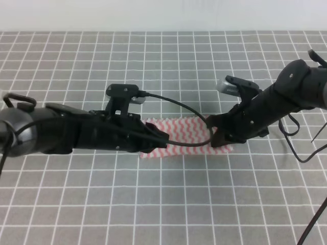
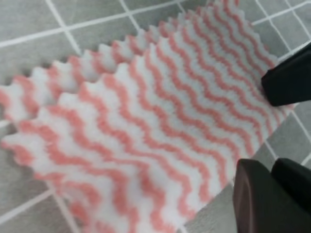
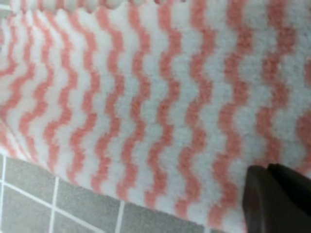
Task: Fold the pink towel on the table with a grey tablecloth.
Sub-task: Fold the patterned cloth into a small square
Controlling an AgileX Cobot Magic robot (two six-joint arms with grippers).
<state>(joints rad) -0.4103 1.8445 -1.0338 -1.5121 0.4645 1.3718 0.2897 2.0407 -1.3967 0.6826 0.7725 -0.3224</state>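
My left gripper (image 1: pixel 159 139) sat low at the towel's (image 1: pixel 186 133) left end; in the wrist view one dark finger (image 2: pixel 262 199) showed just off the near edge and another dark tip at the far right, so I took the jaws as apart, though I could not tell for sure; nothing lay visibly between them. My right gripper (image 1: pixel 218 139) rested at the towel's right end; its wrist view gave me only a dark finger (image 3: pixel 274 196) at the cloth's near edge, so whether those jaws were apart or pinched on the cloth I could not tell. Between the two grippers the towel lay flat on the table (image 1: pixel 163 204), already doubled: the left wrist view showed an upper layer set a little short of the scalloped edge beneath. I judged both arms stood at opposite ends because each had a corner to handle; the next fold would need an end gripped and carried across.
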